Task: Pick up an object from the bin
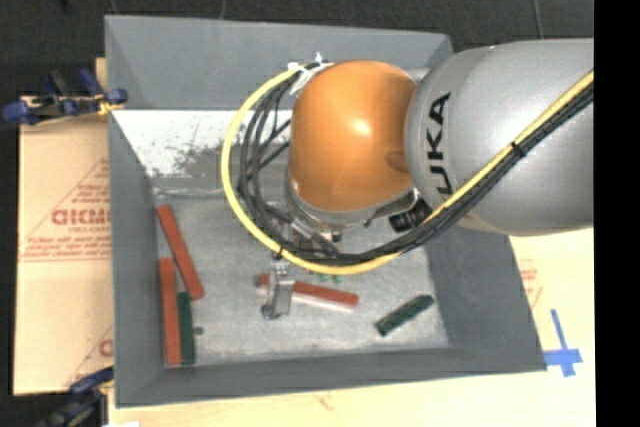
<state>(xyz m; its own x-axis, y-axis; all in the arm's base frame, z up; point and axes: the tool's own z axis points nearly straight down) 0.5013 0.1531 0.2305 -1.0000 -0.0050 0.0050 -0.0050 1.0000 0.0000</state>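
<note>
1. gripper (277,298) is low at lower centre of the bin (128,215), over the left end of a red stick (325,297).
2. cannot tell if it is wide or narrow.
3. green stick (405,314) lies lower right.

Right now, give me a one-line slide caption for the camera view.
Pincer at the left end of a red stick mid-bin; green stick beside it, more sticks at left.
</note>
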